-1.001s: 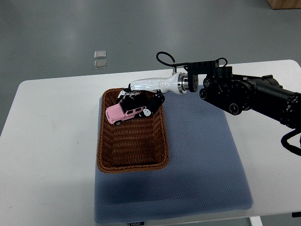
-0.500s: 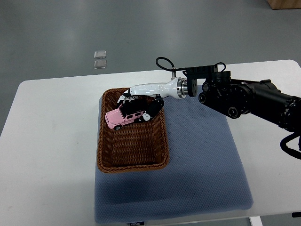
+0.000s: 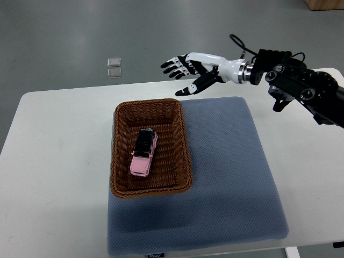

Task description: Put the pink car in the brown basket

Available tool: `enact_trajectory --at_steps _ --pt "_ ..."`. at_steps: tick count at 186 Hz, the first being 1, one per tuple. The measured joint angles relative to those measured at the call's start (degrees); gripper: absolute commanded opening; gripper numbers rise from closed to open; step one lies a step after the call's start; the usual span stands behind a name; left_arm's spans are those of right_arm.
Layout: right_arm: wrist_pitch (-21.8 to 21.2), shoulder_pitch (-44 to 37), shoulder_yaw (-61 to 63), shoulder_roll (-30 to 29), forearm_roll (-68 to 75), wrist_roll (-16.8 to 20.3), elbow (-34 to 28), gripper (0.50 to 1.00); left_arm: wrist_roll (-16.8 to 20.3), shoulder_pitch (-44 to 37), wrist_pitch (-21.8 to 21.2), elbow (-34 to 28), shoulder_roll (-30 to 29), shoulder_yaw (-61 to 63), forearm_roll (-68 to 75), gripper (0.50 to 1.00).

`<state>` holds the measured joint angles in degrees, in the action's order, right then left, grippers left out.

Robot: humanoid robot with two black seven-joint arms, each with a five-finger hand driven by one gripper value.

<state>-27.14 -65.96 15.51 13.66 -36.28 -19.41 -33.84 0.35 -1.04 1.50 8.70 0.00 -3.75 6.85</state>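
The pink car [image 3: 143, 153] with a black roof lies inside the brown wicker basket [image 3: 121, 183], pointing toward the near edge. My right hand [image 3: 185, 72] is open with its fingers spread and empty. It hovers above the far edge of the table, up and to the right of the basket, apart from the car. Its black arm [image 3: 301, 86] comes in from the right edge. The left arm is out of view.
The basket stands on the left part of a blue-grey mat [image 3: 231, 177] that covers the middle of the white table [image 3: 59, 161]. Two small clear squares [image 3: 114, 67] lie on the grey floor beyond the table.
My right hand has let go of the pink car, which now lies in the basket. The hand has opened and risen away to the upper right.
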Motion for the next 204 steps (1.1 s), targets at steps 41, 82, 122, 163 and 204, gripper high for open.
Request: enact_trajectory --at_steps 41,82,122,163,204 --pt "0.1 4.1 6.4 2.8 27.0 15.2 3.3 0.911 0.0 0.0 0.0 0.0 0.0 0.0 0.0 1.0" --pt "3.1 8.5 8.8 2.5 32.6 16.7 6.6 0.911 0.0 0.0 0.0 0.0 0.0 0.0 0.0 1.0" --pt "4.1 12.1 13.6 2.5 33.1 16.3 7.0 0.919 0.0 0.0 0.0 0.0 0.0 0.0 0.0 1.0" --pt "3.9 14.3 13.8 2.0 33.1 15.8 7.0 0.921 0.0 0.0 0.0 0.0 0.0 0.0 0.0 1.0" --pt "3.7 15.4 13.8 1.8 32.9 15.8 7.0 0.921 0.0 0.0 0.0 0.0 0.0 0.0 0.0 1.0"
